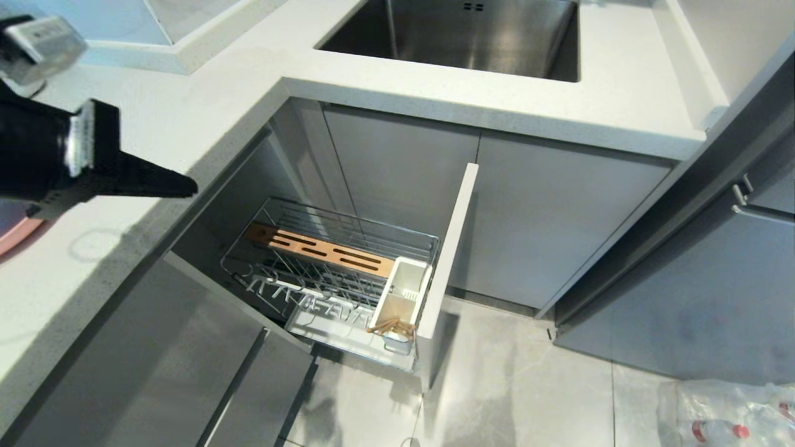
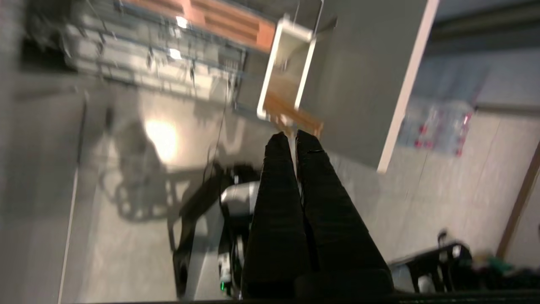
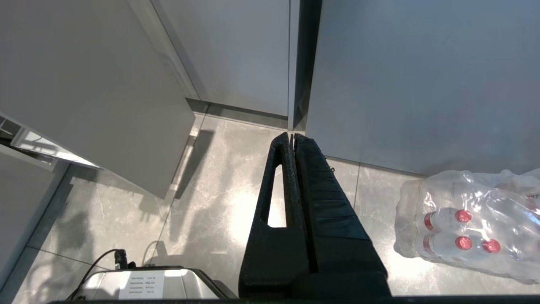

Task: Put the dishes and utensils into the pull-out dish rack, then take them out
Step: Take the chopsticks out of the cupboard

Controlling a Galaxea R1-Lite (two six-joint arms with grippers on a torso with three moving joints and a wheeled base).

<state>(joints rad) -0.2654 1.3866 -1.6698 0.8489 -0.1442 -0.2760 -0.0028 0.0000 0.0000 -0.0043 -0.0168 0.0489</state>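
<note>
Left gripper (image 1: 186, 186) hangs over the table (image 1: 205, 118), fingers pressed together, empty; chopsticks (image 1: 392, 327) sit in the rack (image 1: 335, 273).

Kitchen: sink (image 1: 459, 31), countertop (image 1: 559, 105), pull-out dish rack (image 1: 335, 273).

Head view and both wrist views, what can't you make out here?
- Plate: head view, only a pink sliver shows; the left arm and the picture edge cut it off.
- Bowl and spoon: in no view.
- Caddy contents: head view, chopsticks poke out; anything deeper is hidden by its walls.
- Rack: left wrist view, blurred.
- Right gripper: outside the head view.
</note>
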